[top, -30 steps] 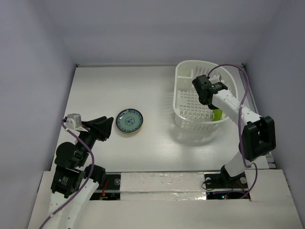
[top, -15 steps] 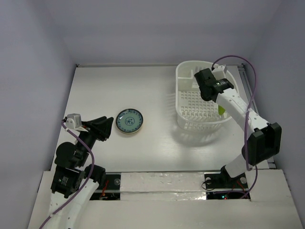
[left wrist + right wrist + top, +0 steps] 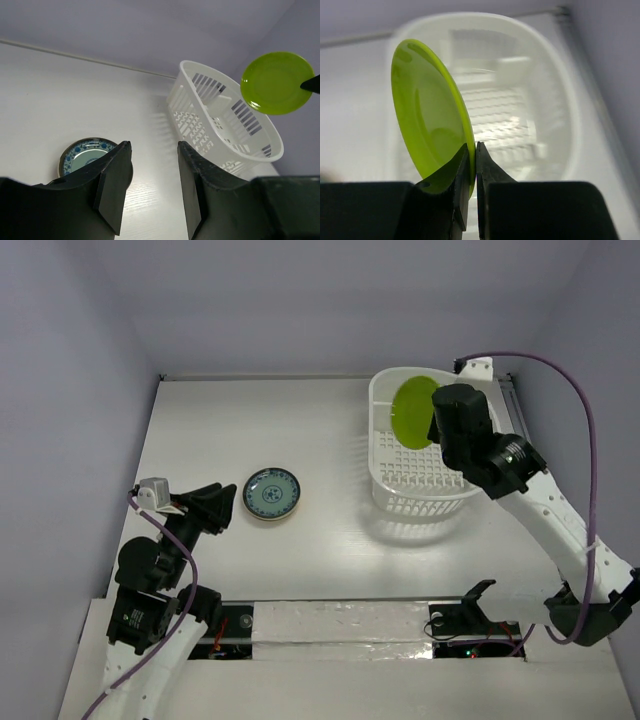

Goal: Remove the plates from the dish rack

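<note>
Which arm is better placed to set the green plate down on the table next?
Right. The right gripper is shut on the lime green plate, held above the dish rack; the left gripper sits open near the blue-patterned plate.

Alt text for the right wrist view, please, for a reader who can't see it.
The right gripper is shut on the rim of a lime green plate, holding it on edge above the blurred white dish rack.
</note>
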You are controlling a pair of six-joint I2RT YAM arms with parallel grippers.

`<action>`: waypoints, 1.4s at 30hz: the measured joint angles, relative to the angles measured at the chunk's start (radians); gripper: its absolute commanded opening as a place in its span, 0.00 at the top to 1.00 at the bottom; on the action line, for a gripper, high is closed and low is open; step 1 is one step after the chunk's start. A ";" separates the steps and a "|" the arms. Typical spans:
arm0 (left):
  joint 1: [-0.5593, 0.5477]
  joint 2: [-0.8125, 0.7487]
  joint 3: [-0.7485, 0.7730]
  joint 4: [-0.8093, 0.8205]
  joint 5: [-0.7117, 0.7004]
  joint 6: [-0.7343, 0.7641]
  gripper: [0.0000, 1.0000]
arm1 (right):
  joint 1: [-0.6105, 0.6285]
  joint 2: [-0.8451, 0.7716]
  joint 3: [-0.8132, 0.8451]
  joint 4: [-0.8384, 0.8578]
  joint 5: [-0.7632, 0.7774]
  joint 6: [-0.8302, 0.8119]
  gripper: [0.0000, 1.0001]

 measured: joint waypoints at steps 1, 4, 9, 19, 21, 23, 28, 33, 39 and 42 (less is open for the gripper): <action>0.000 0.000 0.000 0.000 -0.003 0.000 0.61 | 0.027 -0.013 -0.005 0.042 -0.053 0.008 1.00; 0.000 0.001 0.000 -0.001 -0.015 -0.003 0.61 | 0.104 0.006 -0.027 0.182 -0.195 0.042 1.00; 0.000 0.016 0.000 -0.003 -0.040 -0.007 0.60 | 0.211 0.217 -0.040 0.422 -0.427 0.119 1.00; 0.000 0.039 0.000 -0.014 -0.074 -0.011 0.58 | 0.288 0.608 -0.034 0.623 -0.685 0.298 1.00; 0.000 0.041 0.000 -0.016 -0.077 -0.011 0.58 | 0.288 0.642 -0.036 0.652 -0.706 0.333 1.00; 0.000 0.044 0.000 -0.016 -0.078 -0.011 0.57 | 0.287 0.660 -0.044 0.685 -0.719 0.362 1.00; 0.000 0.050 0.000 -0.016 -0.077 -0.013 0.57 | 0.286 0.690 -0.070 0.756 -0.737 0.412 0.99; 0.000 0.058 0.000 -0.018 -0.077 -0.013 0.57 | 0.286 0.698 -0.109 0.784 -0.737 0.438 0.96; 0.000 0.059 0.000 -0.019 -0.077 -0.014 0.57 | 0.286 0.698 -0.172 0.814 -0.737 0.464 0.92; 0.000 0.059 0.000 -0.022 -0.077 -0.014 0.57 | 0.286 0.698 -0.196 0.822 -0.737 0.477 0.73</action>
